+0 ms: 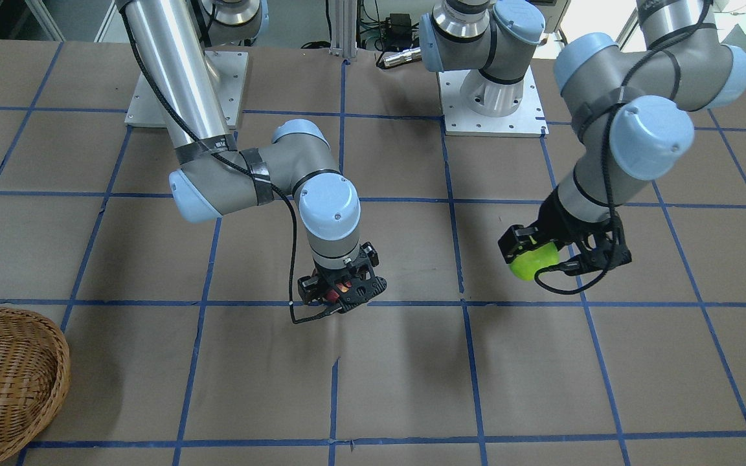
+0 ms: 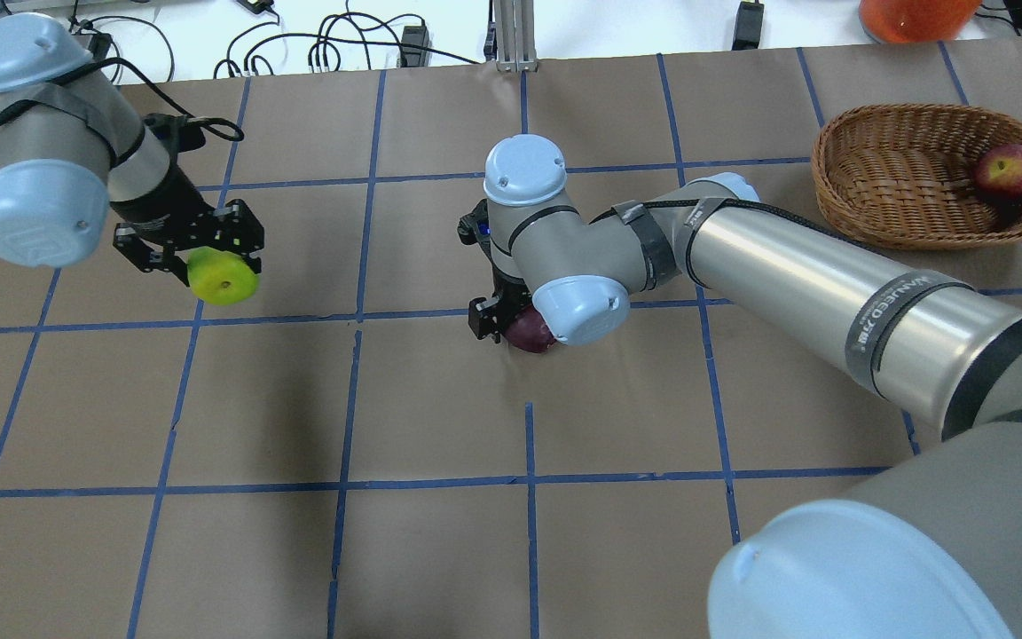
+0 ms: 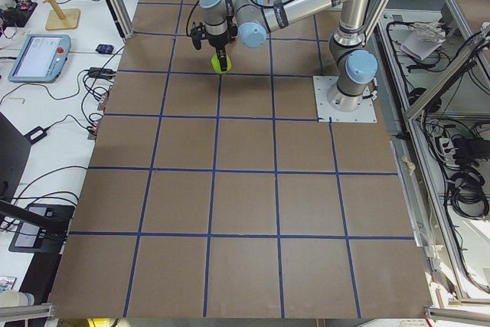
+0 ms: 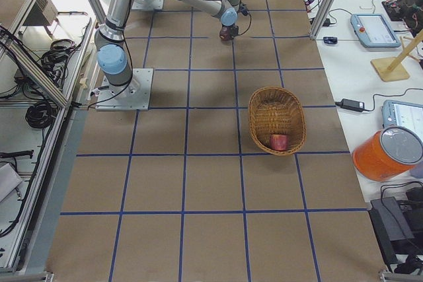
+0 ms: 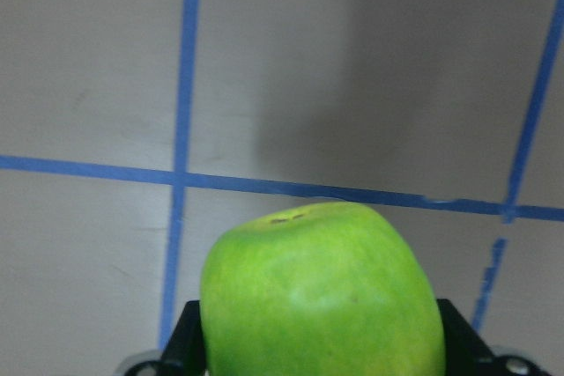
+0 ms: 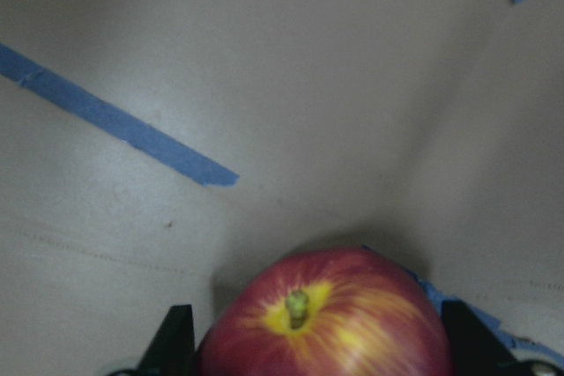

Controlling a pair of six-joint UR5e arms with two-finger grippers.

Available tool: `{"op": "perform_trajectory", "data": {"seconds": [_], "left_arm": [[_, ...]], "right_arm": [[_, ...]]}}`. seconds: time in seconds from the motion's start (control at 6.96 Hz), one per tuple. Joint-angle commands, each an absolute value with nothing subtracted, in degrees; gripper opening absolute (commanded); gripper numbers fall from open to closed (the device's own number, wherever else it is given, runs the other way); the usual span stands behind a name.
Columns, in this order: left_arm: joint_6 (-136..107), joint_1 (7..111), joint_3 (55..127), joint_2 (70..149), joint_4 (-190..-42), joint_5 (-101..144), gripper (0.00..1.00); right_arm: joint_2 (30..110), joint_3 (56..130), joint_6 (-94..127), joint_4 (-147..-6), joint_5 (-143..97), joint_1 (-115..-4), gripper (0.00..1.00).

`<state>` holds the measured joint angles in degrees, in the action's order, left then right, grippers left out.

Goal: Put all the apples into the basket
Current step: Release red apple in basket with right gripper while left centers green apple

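The maroon apple [image 6: 330, 323] points its stem up at the wrist, sitting between the right gripper's [image 1: 342, 292] fingers low over the table [image 2: 440, 417]. The left gripper [image 2: 212, 262] clasps the green apple [image 5: 322, 292] aloft, dimple facing away. Only the overhead and right-side views show the red apple [image 2: 1012, 169] inside the basket [image 2: 884, 177].

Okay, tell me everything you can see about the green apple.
The green apple is bright yellow-green, with smooth, slightly glossy skin and a small dark dimple at one end. It is roundish and looks whole and unbruised. The left gripper holds it, with black fingers pressed against both sides. It appears lifted clear of the table, casting a soft shadow there. It is far across the table from the basket.
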<state>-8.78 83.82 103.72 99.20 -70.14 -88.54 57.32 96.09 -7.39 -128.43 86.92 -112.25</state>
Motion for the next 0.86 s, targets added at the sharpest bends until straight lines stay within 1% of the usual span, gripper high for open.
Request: {"op": "perform_trajectory", "data": {"seconds": [0.0,0.14,0.29,0.43,0.57,0.72], "left_arm": [[-24.1,92.5,105.2,98.5,-67.4,-88.3,0.45],[-27.6,94.4,105.2,99.2,-65.9,-88.3,0.45],[-29.9,95.8,105.1,99.5,-65.1,-87.8,0.45],[-37.4,98.3,105.2,100.2,-64.9,-85.4,0.45],[-42.1,102.6,105.0,101.9,-60.1,-84.8,0.45],[-47.9,106.1,105.0,106.2,-51.8,-84.6,0.45]], "right_arm": [[58.3,96.1,-6.6,-128.9,87.1,-110.9,0.17],[59.5,95.5,-6.5,-128.3,87.2,-109.3,0.06],[62.5,95.3,-6.6,-127.5,87.0,-105.2,0.06],[66.3,95.2,-7.5,-123.4,87.1,-99.5,0.06],[68.4,94.4,-7.9,-122.9,87.9,-92.3,0.06],[68.4,92.2,-8.0,-122.6,88.0,-84.9,0.06]]}}
